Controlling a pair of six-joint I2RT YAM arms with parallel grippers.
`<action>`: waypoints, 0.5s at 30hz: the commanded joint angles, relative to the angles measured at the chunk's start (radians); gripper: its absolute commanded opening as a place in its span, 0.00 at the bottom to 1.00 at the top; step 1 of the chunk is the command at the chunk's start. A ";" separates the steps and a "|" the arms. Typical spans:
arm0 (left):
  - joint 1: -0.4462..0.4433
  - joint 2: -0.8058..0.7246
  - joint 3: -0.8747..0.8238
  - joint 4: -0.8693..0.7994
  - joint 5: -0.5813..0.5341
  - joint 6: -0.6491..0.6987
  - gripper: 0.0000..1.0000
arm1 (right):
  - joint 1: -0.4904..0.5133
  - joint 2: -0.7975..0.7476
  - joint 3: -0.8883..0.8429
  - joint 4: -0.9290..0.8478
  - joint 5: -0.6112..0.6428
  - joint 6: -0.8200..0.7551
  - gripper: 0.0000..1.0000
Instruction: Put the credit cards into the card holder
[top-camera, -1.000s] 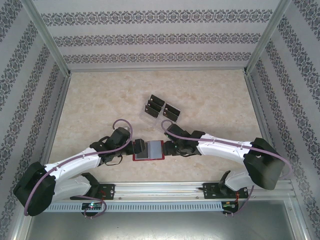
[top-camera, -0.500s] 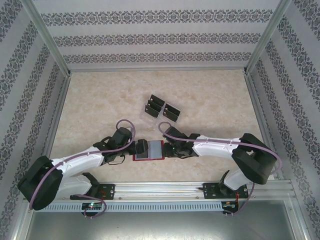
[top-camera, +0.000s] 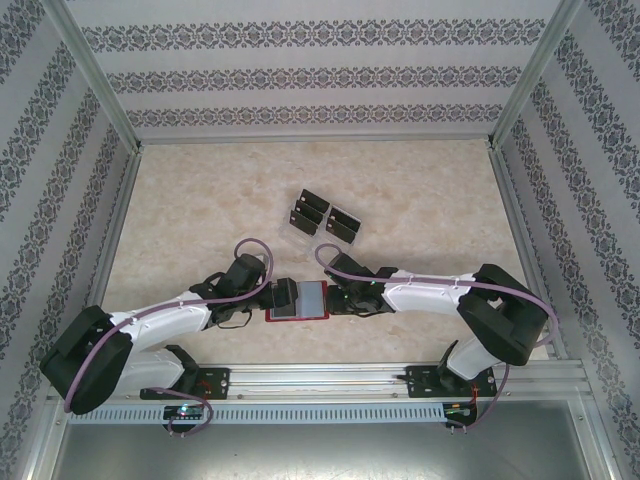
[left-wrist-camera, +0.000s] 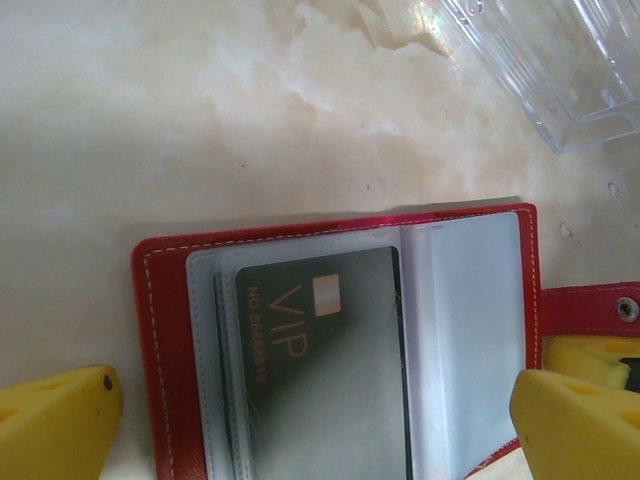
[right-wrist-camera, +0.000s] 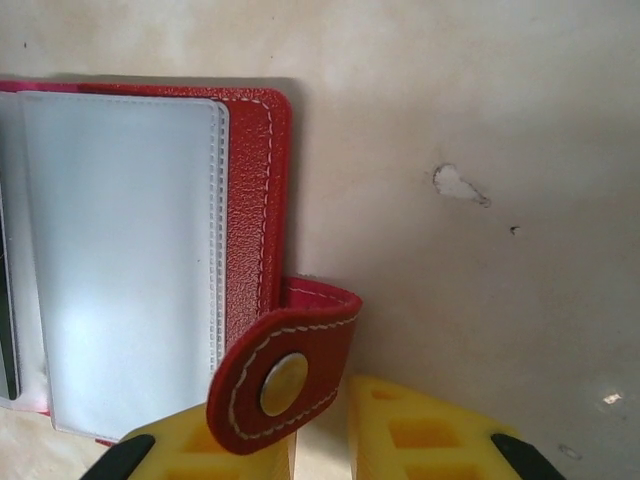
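Wallet (top-camera: 300, 300) lies open at six o'clock on the table (top-camera: 430, 200), one card (left-wrist-camera: 320, 350) sleeved. Your left gripper (left-wrist-camera: 318, 420) straddles it, spread wide, likely to steady it. Your right gripper (right-wrist-camera: 318, 430), at its three o'clock, sits at the snap tab (right-wrist-camera: 285, 370); grip uncertain.

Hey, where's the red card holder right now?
Top view: the card holder lies open on the table near its front edge, between the left tool and right tool, nearer the arms than the clear tray.

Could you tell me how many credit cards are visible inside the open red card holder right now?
1. A black VIP card sits in a clear sleeve on the card holder's left page, seen from the left wrist. More may be hidden in sleeves stacked beneath.
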 joint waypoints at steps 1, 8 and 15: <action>-0.017 0.017 0.038 0.104 0.059 0.023 1.00 | -0.004 0.041 -0.021 0.052 -0.023 0.014 0.20; -0.038 0.005 0.049 0.116 0.059 0.015 1.00 | -0.004 0.055 -0.018 0.060 -0.029 0.012 0.19; -0.074 -0.059 0.061 0.138 0.056 -0.005 1.00 | -0.010 0.049 -0.008 0.048 -0.031 -0.003 0.20</action>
